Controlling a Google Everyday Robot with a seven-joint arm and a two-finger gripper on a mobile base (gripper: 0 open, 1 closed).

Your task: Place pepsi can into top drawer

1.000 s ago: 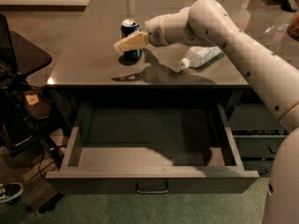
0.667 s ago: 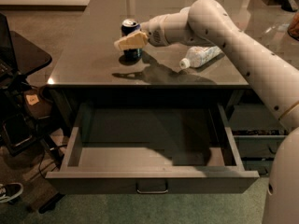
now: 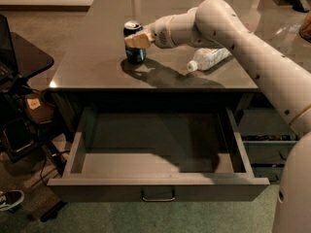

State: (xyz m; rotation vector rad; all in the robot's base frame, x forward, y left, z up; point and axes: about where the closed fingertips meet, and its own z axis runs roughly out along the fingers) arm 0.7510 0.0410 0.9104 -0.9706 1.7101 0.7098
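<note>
Drawer [image 3: 158,188] open; claw [image 3: 137,40] closing around can [image 3: 135,55] standing on tabletop [image 3: 92,64]; lift and drop-in not yet done.

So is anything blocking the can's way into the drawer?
Nothing visible. The gripper is at the can on the countertop; the drawer below stands open, nothing showing inside. The bottle lies off to the side.

1. This looks like an office-style workroom. A grey metal cabinet with a dark glossy countertop [image 3: 97,67] fills the centre, and its top drawer [image 3: 155,188] stands open at 6 o'clock.
2. Narrower grey drawers [image 3: 265,152] sit at 4 o'clock, and green carpet [image 3: 209,217] lies at 6 o'clock.
3. A black side stand [image 3: 29,57] with cables [image 3: 46,159] stands at 9 o'clock.
4. The gripper [image 3: 138,40] is at the pepsi can [image 3: 132,28], toward 12 o'clock.
</note>
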